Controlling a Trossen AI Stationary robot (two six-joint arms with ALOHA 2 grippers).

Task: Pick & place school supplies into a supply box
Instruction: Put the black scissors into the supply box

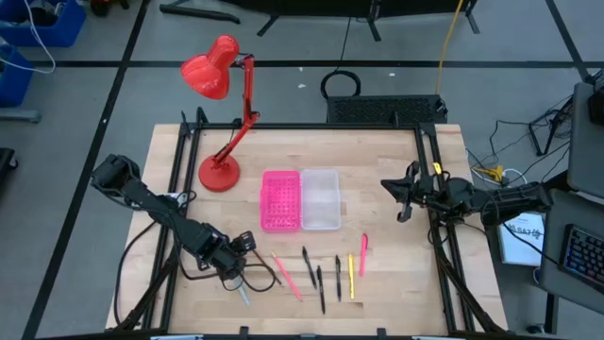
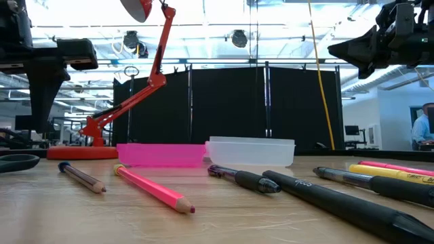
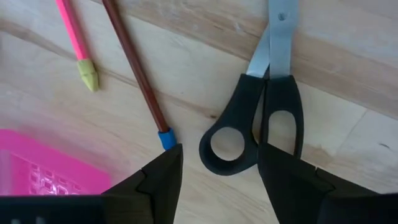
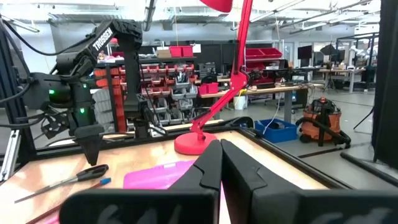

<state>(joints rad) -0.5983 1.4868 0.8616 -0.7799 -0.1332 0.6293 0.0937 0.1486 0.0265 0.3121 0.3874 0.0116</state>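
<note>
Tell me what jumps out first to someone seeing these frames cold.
The red desk lamp at the table's back left corner, and beside it the pink tray touching the clear box mid-table. Next, the left gripper, open and low over the black-handled scissors at the front left, near a row of pens and pencils along the front edge. The right gripper waits shut at the right side.

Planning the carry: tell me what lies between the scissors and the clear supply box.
In the high view, a pink pencil and bare wood lie between the scissors and the supply box.
</note>
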